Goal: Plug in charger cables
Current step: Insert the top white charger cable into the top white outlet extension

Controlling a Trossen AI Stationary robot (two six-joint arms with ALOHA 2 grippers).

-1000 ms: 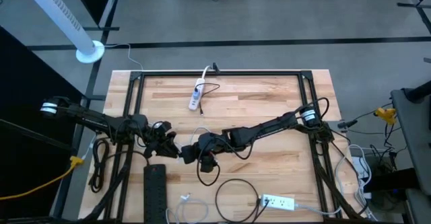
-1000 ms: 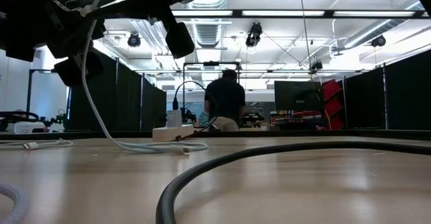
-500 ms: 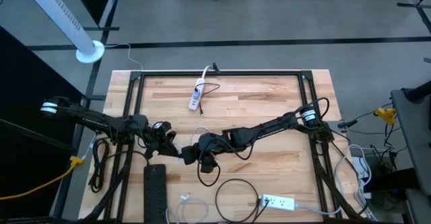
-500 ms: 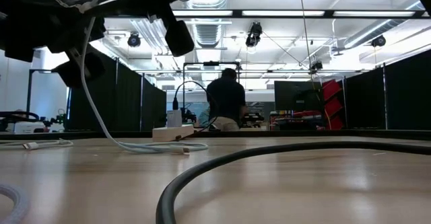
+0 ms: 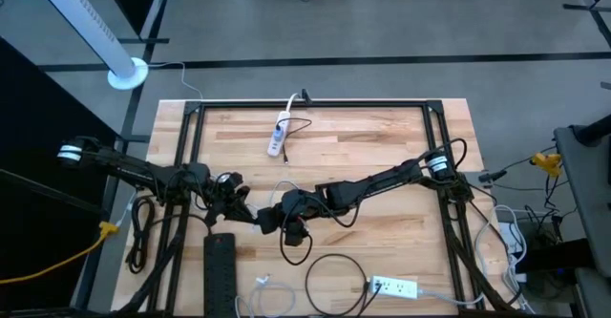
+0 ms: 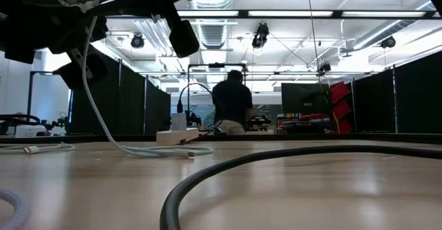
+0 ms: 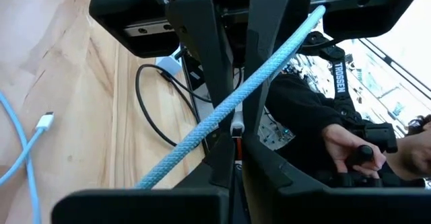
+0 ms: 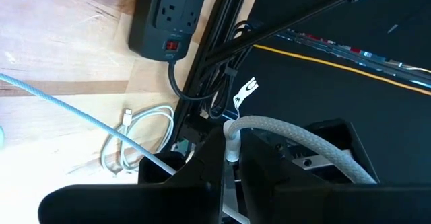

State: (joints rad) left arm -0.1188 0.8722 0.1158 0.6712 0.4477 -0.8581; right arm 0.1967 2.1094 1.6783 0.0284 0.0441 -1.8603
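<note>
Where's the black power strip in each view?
High: at the table's near edge, left of centre, black power strip.
Low: not identifiable.
Left wrist: not in it.
Right wrist: lying on the wood, red switch showing.
Shared landmark: white cable coil beside it.

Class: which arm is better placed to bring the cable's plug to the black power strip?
Probably the right: the right gripper holds the white cable at its plug end, facing the black power strip; the left gripper grips a plug end too.

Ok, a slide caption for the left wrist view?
Left pincer shut on a pale braided cable above the wooden table.
</note>
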